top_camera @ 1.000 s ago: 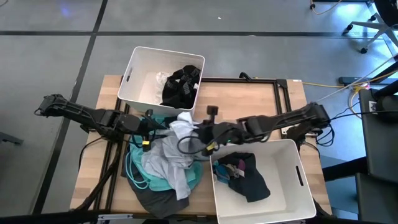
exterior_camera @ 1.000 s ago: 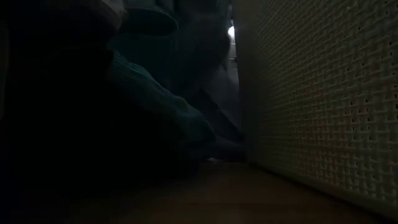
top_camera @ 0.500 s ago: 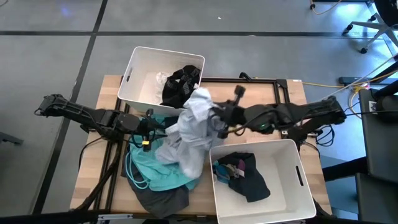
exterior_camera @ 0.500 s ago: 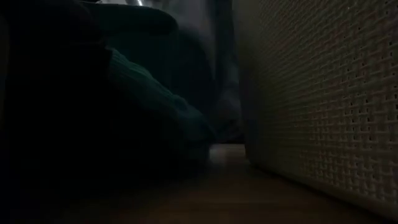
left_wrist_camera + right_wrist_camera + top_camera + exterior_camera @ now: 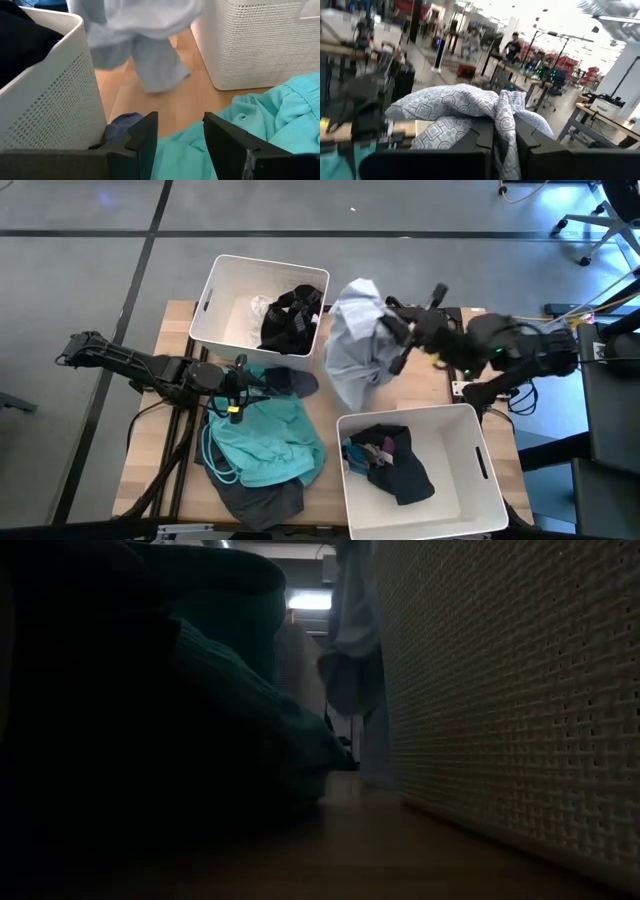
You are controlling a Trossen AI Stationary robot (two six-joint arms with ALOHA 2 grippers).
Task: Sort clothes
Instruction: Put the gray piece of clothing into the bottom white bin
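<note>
Lifted off the pile, the pale grey-blue garment [image 5: 352, 345] now hangs above the counter [image 5: 420, 350] between the bins, pinched in the right tool [image 5: 392, 330]; the left tool [image 5: 180, 132] waits open beside the teal garment [image 5: 265, 445], so sorting continues.

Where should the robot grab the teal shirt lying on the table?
Probably from straight above, pinching a raised fold near the middle of the teal shirt. It lies spread flat and rumpled on the table, so its edges offer little to pinch. The left end effector is open at its edge; the right end effector holds the pale garment.
</note>
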